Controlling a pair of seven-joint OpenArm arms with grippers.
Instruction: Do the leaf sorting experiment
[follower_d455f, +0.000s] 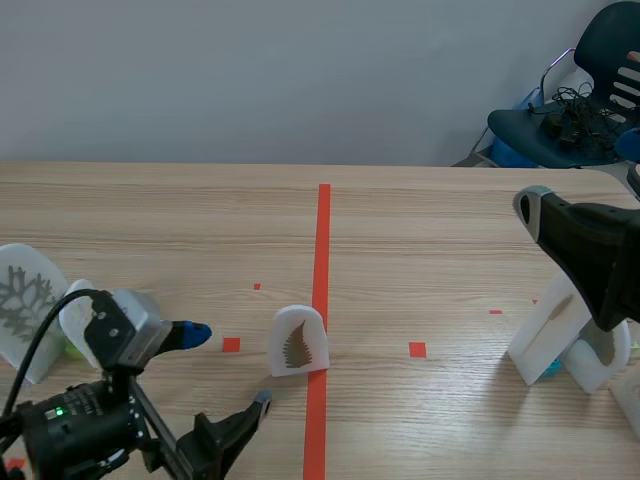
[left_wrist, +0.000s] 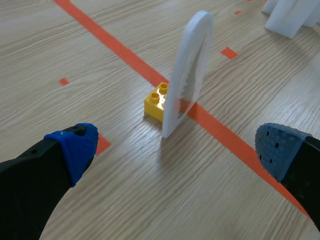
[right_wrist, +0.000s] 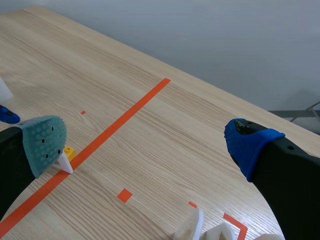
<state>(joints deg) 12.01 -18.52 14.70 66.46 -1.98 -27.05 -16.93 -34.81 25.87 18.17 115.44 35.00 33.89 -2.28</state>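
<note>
Two grippers, both spread wide with nothing between the pads. Nearest: left gripper (follower_d455f: 228, 367), low over the front part of the table (follower_d455f: 450, 230), left of the orange tape line (follower_d455f: 323, 240), blue-padded fingers well apart. Just ahead of it: white arched leaf card (follower_d455f: 298, 342), upright, brown fern-like leaf on its face, base set on the tape line. Against the card's foot, on the side away from the printed face: small yellow brick (left_wrist: 156, 102), two studs showing. Left of that gripper, near the table edge: second white card with a grey branching leaf. At the right: right gripper (right_wrist: 145, 142), raised above a group of white card pieces (follower_d455f: 548, 335). Farthest, beyond the table: dark chair (follower_d455f: 570, 115).
</note>
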